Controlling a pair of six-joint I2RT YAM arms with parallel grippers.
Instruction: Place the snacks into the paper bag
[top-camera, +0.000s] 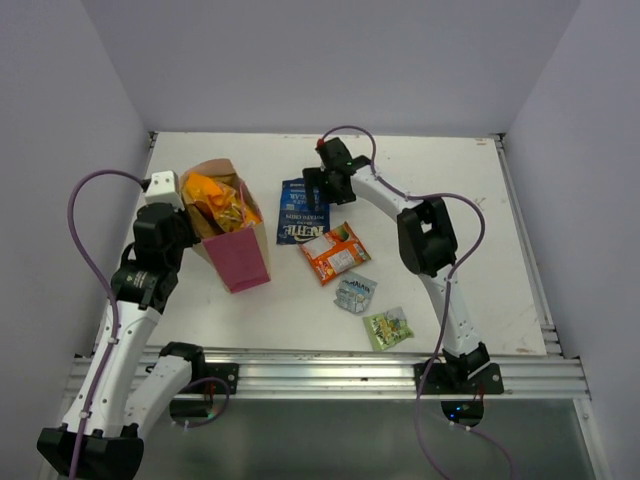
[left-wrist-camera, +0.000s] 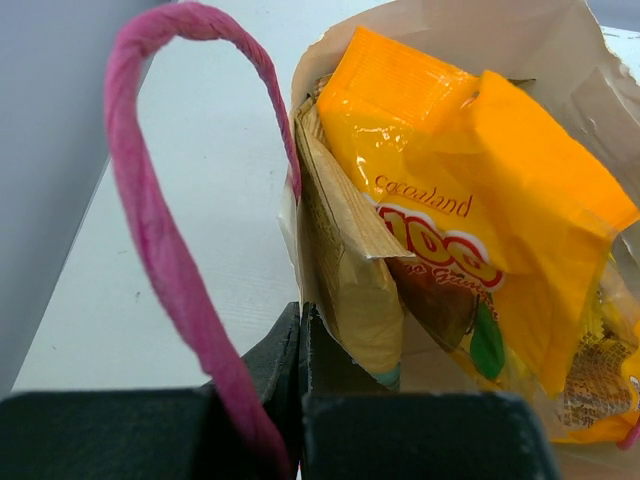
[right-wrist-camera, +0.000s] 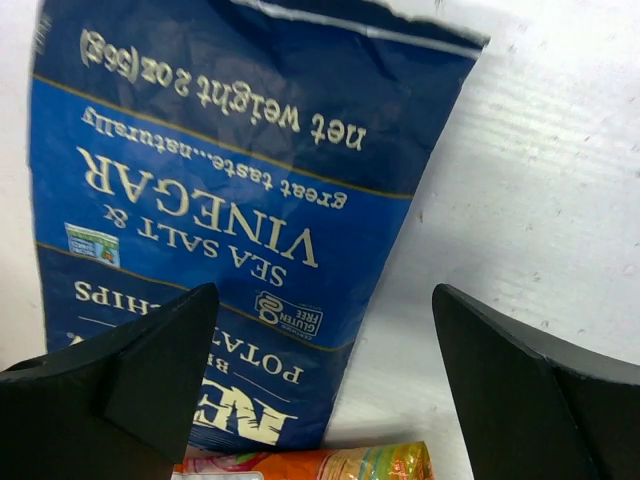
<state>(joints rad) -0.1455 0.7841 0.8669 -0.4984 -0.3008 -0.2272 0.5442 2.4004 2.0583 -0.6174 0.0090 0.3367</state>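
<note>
Table (top-camera: 480, 250): white; it carries the bag and four loose packets, which only the top view shows together.
Paper bag (top-camera: 238, 258): stands upright at the left of the table with its mouth up and a pink side facing the near edge. The left wrist view adds its pink cord handle (left-wrist-camera: 150, 230) arching beside the rim.
Orange-yellow bag (top-camera: 215, 200): inside the paper bag on end, its top sticking out of the mouth.
Tan chip bag (left-wrist-camera: 340, 260): also inside, squeezed between the orange-yellow bag and the bag wall. It is clear only in the left wrist view.
Dark blue chip bag (top-camera: 302, 215): flat at table centre, long axis running near to far. The right wrist view shows its print upside down, with the net-weight end away and the brand end beside the orange-red pack.
Orange-red pack (top-camera: 335, 253): flat, just nearer than the blue bag and angled.
Small silver-blue packet (top-camera: 355, 292): flat, nearer again.
Small green packet (top-camera: 387, 328): flat, close to the near edge.
Right gripper (right-wrist-camera: 320, 380): fingers spread wide above the blue bag's right edge.
Left gripper (left-wrist-camera: 302, 340): fingers pressed together, pinching the paper bag's rim.
</note>
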